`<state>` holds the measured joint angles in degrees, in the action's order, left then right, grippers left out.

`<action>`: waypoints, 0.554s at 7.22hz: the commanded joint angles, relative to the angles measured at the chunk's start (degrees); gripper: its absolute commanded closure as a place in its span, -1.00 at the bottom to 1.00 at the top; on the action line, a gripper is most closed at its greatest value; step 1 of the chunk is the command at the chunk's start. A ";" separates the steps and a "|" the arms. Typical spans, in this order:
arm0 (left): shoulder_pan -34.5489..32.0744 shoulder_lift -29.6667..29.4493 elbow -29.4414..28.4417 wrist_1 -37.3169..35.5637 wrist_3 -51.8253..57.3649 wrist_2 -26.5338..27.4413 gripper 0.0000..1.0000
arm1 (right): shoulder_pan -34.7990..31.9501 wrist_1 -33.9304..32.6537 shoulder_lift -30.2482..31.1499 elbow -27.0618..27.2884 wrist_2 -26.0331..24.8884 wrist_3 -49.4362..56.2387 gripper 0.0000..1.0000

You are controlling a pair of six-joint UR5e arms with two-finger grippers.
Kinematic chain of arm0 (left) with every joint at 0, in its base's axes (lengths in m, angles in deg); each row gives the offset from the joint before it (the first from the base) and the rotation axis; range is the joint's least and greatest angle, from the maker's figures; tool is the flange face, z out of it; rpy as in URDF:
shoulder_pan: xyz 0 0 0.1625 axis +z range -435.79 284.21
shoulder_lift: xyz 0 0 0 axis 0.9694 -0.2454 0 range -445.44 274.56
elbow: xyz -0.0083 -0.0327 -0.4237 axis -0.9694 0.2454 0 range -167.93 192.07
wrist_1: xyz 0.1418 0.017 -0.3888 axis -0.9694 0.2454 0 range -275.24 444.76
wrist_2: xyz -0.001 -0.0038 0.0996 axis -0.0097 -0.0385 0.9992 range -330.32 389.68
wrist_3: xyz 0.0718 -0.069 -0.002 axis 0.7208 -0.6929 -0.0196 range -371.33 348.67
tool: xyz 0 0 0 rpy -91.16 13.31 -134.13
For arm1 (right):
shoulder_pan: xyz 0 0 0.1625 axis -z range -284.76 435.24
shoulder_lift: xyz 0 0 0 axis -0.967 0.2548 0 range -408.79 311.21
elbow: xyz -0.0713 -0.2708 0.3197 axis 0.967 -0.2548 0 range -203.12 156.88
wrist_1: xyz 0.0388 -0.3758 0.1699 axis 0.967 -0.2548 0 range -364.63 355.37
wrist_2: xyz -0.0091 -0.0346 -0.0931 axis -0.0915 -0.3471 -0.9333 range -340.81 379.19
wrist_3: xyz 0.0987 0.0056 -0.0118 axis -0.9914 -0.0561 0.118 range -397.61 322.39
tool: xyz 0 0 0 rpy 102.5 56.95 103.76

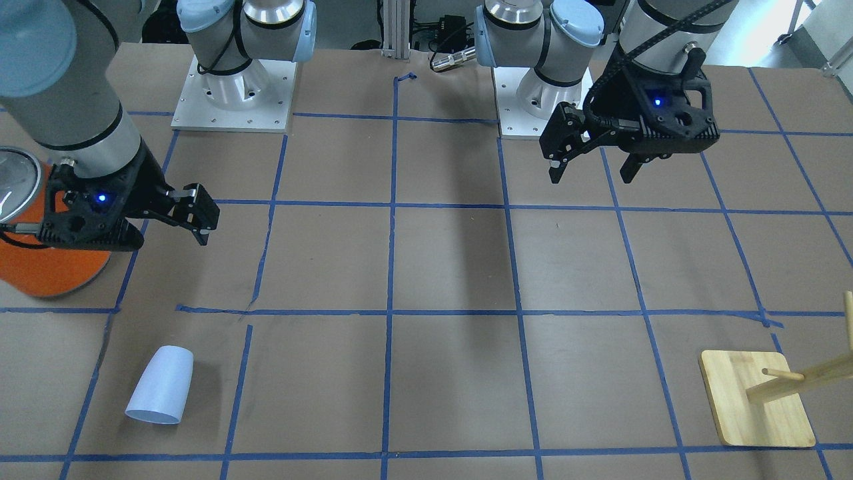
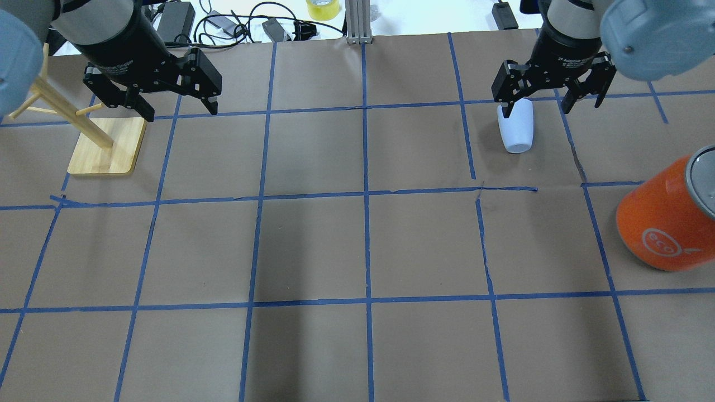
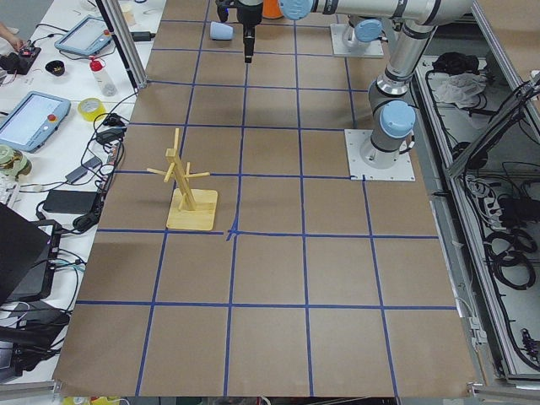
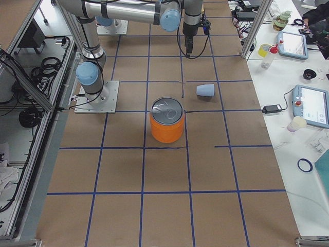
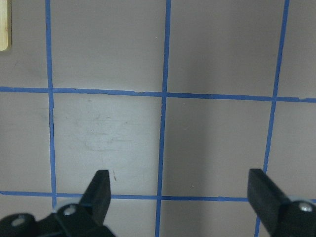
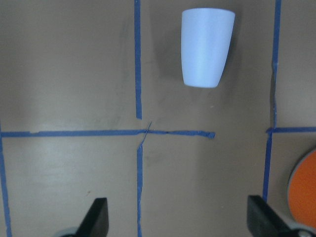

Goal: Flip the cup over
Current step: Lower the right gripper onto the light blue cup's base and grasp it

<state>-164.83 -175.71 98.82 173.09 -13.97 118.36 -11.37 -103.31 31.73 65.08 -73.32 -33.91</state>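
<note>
The pale blue-white cup [image 1: 160,385] lies on its side on the brown table, its wide mouth pointing away from the robot. It also shows in the overhead view [image 2: 516,129] and at the top of the right wrist view [image 6: 206,47]. My right gripper [image 2: 544,109] hangs open and empty above the table, on the robot's side of the cup and not touching it; its open fingers frame the bottom of the right wrist view [image 6: 177,219]. My left gripper [image 2: 179,111] is open and empty on the far side of the table, also seen from the front [image 1: 593,173].
A large orange can with a silver top [image 2: 665,223] stands on the right arm's side, nearer the robot than the cup. A wooden peg stand [image 2: 106,145] stands well away from my left gripper. Blue tape lines grid the table.
</note>
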 commanded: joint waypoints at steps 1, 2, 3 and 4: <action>0.00 0.00 0.00 0.00 0.00 0.00 -1.00 | 3.09 -8.59 -5.00 0.04 -0.99 2.45 -1.00; 0.00 0.00 0.00 0.00 0.08 0.00 -1.00 | 4.42 -10.89 -7.37 0.13 -1.09 4.54 -1.00; 0.00 0.00 0.00 0.00 0.08 0.00 -1.00 | 4.61 -12.83 -8.01 0.65 -0.65 4.73 -1.00; 0.00 0.00 0.00 0.00 0.00 0.00 -1.00 | 4.61 -19.46 -8.27 3.09 -0.91 4.74 -1.00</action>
<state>-164.83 -175.71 98.82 173.09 -13.91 118.36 -7.09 -116.60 24.31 66.14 -74.14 -29.54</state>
